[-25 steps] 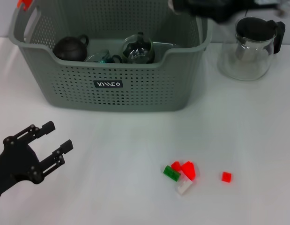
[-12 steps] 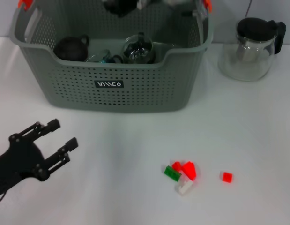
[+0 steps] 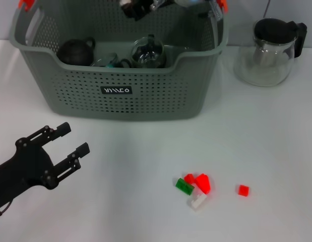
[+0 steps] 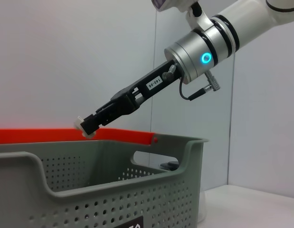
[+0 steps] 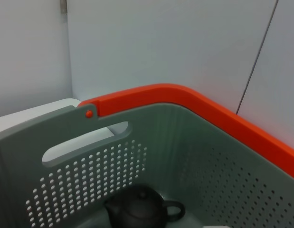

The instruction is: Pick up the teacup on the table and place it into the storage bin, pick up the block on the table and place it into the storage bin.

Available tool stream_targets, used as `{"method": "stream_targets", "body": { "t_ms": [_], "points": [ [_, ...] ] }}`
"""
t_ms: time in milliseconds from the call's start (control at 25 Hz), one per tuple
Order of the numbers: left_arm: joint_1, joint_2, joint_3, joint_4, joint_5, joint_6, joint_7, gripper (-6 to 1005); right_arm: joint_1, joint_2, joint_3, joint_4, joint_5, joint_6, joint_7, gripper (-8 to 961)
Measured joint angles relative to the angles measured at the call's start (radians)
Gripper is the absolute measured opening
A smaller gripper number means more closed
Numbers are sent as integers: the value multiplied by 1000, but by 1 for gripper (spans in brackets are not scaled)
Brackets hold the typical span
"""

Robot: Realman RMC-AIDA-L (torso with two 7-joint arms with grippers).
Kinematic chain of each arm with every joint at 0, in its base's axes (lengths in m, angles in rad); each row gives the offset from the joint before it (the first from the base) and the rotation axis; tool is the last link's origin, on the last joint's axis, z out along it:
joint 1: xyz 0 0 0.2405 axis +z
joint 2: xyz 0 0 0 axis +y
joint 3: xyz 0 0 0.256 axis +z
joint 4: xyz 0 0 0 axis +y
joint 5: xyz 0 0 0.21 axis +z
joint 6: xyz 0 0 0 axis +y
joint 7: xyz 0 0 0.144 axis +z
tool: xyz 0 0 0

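Note:
The grey-green storage bin (image 3: 120, 101) stands at the back of the table; its orange rim (image 5: 184, 95) shows in the right wrist view. Inside it are a black teapot (image 3: 75, 51), a clear teacup (image 3: 109, 61) and a glass pot (image 3: 148, 52). My right gripper (image 3: 128, 6) hangs above the bin's far side, shut on a small white block (image 4: 83, 127). On the table in front lie loose blocks: green (image 3: 184, 186), red (image 3: 202, 182), white (image 3: 198, 201), and a small red one (image 3: 243, 190). My left gripper (image 3: 72, 139) hovers open at the front left, holding nothing.
A glass jug (image 3: 270, 50) with a black lid stands right of the bin. White table (image 3: 145, 151) lies between the bin and the blocks. The black teapot (image 5: 137, 207) sits below the right wrist camera.
The right arm swung left from above the jug to over the bin's far side. The left gripper crept right and slightly forward, still open.

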Motion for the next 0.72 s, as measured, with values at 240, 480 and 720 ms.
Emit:
{"method": "stream_targets", "body": {
  "t_ms": [240, 480, 720],
  "points": [
    [0, 1, 0, 0, -2, 0, 0, 630, -12, 1, 14, -22, 3, -8, -8, 382],
    [1, 1, 0, 1, -5, 0, 0, 629, -175, 6, 26, -277, 109, -80, -63, 530],
    [-3, 1, -1, 2, -6, -1, 0, 629, -569, -19, 81, -585, 672, -387, -444, 669]
  ]
}}
